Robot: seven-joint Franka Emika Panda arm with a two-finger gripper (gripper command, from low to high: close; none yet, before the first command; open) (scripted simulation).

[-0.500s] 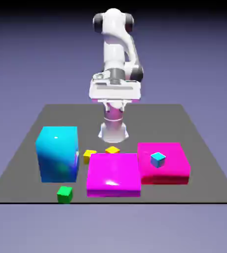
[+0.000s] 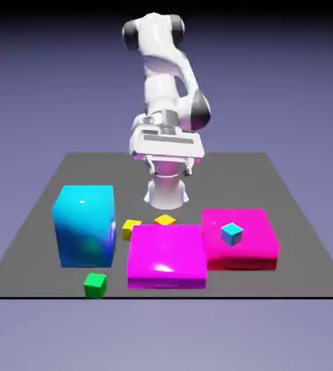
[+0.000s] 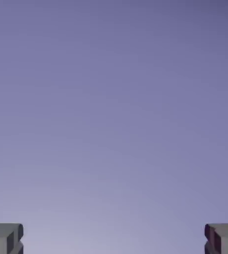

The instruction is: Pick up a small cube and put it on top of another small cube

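Gripper [image 2: 169, 169] hangs above the table's far part, fingers spread wide, nothing between them; hand view gets only backdrop [image 3: 114, 119] plus fingertips [image 3: 7, 239] cropped at the bottom edge. One small yellow cube [image 2: 132, 230] sits just right of the tall blue block [image 2: 86, 228]; the other yellow cube [image 2: 165, 220] is partly hidden behind the magenta block [image 2: 167, 255].

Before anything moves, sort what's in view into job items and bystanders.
Job:
- gripper
- small yellow cube
- other small yellow cube

Lying about:
- tall blue block
- flat magenta block
- flat pinkish-red block
- small cyan cube
- small green cube
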